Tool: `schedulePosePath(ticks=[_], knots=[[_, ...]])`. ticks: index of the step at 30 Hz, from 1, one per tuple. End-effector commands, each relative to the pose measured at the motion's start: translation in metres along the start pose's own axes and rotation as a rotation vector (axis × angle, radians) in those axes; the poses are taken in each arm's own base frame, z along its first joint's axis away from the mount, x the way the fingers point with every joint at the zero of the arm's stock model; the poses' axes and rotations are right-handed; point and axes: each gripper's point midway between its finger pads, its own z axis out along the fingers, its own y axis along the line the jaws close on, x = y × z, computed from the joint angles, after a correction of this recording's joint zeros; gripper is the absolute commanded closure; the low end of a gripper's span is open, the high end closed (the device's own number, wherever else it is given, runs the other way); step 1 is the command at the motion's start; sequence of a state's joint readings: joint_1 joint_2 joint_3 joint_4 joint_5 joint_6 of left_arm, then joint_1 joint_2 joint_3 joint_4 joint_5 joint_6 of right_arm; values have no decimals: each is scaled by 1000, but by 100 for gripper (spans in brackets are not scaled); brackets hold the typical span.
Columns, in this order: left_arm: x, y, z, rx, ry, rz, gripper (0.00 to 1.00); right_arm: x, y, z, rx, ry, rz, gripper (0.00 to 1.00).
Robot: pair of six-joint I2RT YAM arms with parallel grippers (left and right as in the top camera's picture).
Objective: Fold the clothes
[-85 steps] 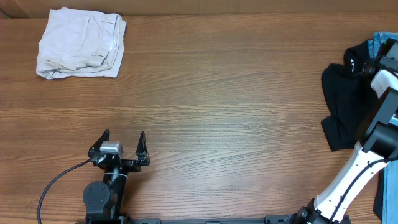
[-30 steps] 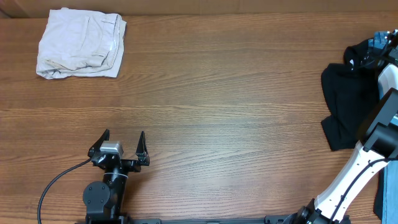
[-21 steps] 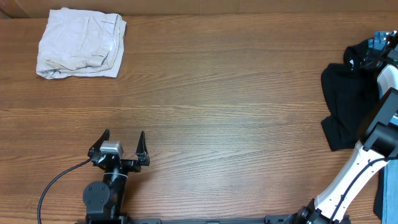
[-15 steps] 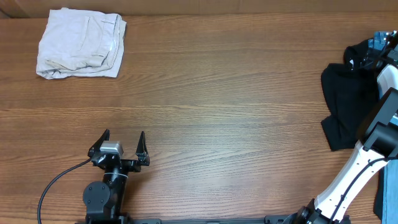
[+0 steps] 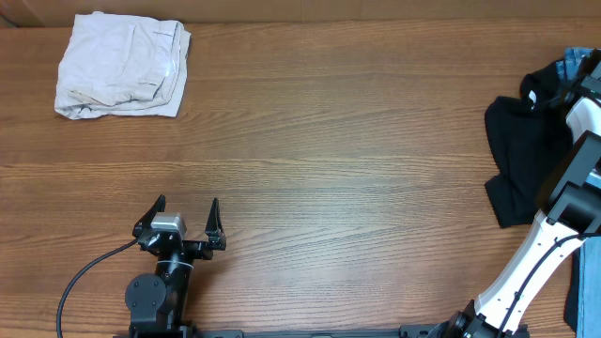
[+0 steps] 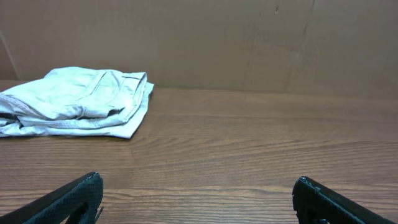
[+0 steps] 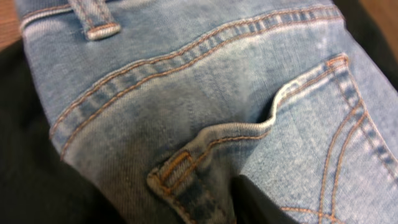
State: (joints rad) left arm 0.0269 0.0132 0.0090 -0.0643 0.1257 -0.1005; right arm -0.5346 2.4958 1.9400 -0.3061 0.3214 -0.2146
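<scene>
R gripper (image 5: 587,80) is sitting on the jeans (image 7: 205,93) (grip: can't tell), L gripper (image 5: 186,214) is idling wide apart; denim's prob. handling heavy, stiff-ish, so I'm favouring the back pocket.

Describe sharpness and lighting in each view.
Overhead: evenly lit and sharp across the wooden table, no harsh glare. Left wrist: crisp on the off-white garment, with flat, soft light. Right wrist: very close on the jeans, slightly blurred, darkest along the lower edge.
</scene>
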Motion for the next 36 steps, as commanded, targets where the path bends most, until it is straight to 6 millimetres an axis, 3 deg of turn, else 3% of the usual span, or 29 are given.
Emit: schedulePosePath(ticks=[1,14,22,27,32,36], knots=[[0,3,0,-12,-3,16,0,-19,-5,-6,19,-35,85,67],[0,3,0,-12,-3,16,0,-50,-19,-38,16,-87,192,69],[0,3,0,-12,-3,15,0,-79,-33,-71,14,-150,283,67],[0,3,0,-12,-3,16,0,-81,-28,-77,-31,-146,282,61],[0,3,0,-12,-3,15,0,-79,-27,-78,-35,-136,279,71],[0,3,0,-12,-3,16,0,-79,-8,-79,-148,-125,267,63]])
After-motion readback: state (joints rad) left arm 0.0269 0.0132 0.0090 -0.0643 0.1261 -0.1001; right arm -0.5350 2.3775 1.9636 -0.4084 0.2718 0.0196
